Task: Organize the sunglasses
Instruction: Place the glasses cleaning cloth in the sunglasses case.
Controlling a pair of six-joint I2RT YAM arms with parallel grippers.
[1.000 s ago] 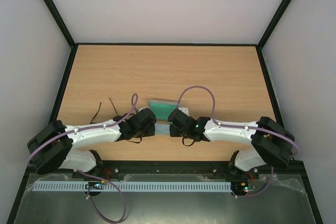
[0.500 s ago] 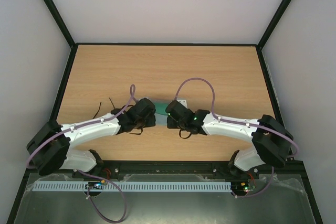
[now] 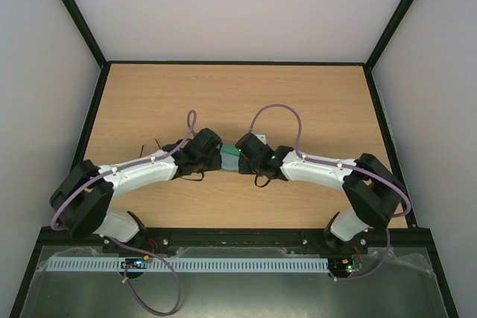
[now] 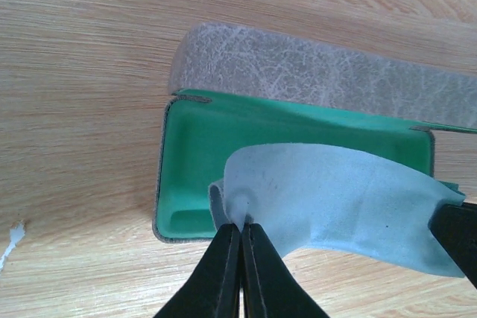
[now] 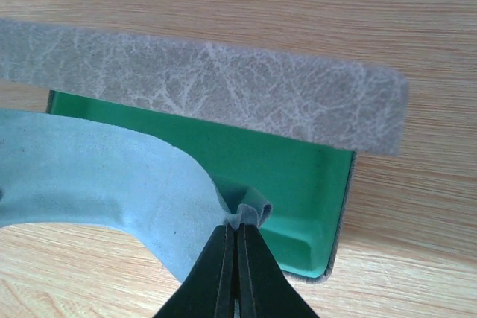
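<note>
Between my two grippers a light blue-grey cloth (image 4: 335, 191) (image 5: 97, 176) is stretched over the open grey case (image 3: 229, 156). The case's green lining (image 4: 197, 154) (image 5: 298, 176) shows below it, and the grey lid (image 4: 320, 72) (image 5: 209, 87) lies folded back beyond. My left gripper (image 4: 242, 226) (image 3: 216, 156) is shut on the cloth's left corner. My right gripper (image 5: 236, 227) (image 3: 243, 158) is shut on the right corner. Of the sunglasses, only thin black arms (image 3: 157, 143) show, poking out on the table behind my left arm; the lenses are hidden.
The wooden table (image 3: 238, 94) has a black raised frame (image 3: 94, 121) round it and white walls beyond. Purple cables (image 3: 277, 113) loop above both wrists. A small white scrap (image 4: 11, 234) lies on the wood left of the case.
Both grippers have moved away from the near edge with the cloth held between them. The cloth now hangs over the open case instead of in front of it.
</note>
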